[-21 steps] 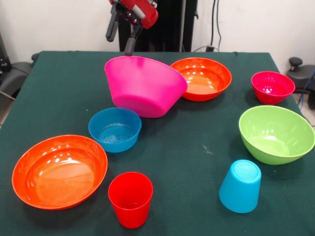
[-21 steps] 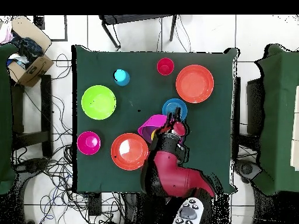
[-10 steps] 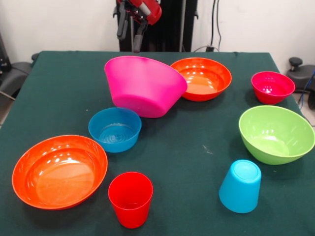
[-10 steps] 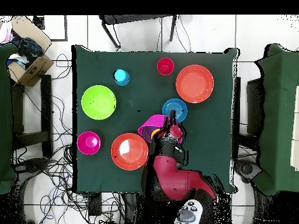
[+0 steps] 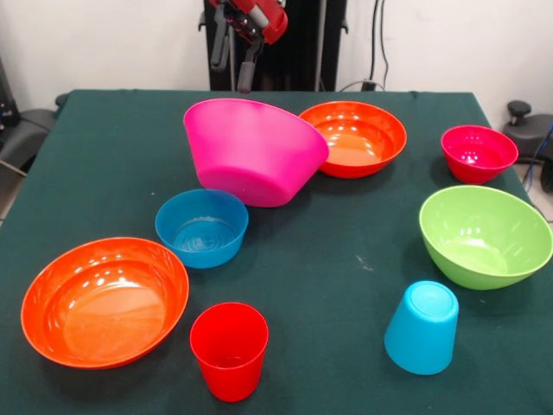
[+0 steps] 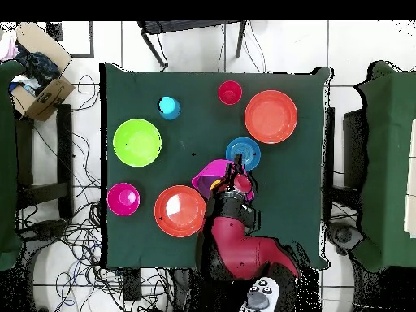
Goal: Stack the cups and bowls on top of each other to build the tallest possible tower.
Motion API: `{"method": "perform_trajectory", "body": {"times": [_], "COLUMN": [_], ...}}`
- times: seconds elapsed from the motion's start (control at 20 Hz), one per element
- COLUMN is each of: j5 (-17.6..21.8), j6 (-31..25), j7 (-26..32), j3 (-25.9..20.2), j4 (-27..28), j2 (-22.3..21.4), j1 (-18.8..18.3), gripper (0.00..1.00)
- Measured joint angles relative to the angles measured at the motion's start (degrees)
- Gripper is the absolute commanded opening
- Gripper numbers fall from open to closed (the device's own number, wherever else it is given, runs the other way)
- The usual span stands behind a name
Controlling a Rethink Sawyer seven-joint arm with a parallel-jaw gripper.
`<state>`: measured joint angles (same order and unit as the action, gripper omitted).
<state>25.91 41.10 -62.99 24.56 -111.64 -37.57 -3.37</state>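
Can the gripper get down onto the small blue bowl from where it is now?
Probably yes. The gripper hangs open above the tilted magenta bowl; the small blue bowl sits open-side up with only the fingertips over its edge.

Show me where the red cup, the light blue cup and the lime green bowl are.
red cup point(image 5: 229, 350): front view, its outer wall.
light blue cup point(image 5: 422, 327): front view, its side, standing upside down.
lime green bowl point(image 5: 484, 235): front view, its inside.

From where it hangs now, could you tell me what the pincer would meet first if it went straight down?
Most likely the near side of the tilted magenta bowl: the open pincer hangs well above it, by the small blue bowl. Depth is unclear in the front view, so it might pass in front and reach the small blue bowl.
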Motion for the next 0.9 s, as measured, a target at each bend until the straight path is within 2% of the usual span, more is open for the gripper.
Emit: {"method": "perform_trajectory", "body": {"times": [0.9], "j5": [0.76], "j6": [-0.01], "j7": [0.0], "j3": [-0.03], "j4": [0.02], "j2": [3.57], "j1": [0.1], "gripper": [1.0]}}
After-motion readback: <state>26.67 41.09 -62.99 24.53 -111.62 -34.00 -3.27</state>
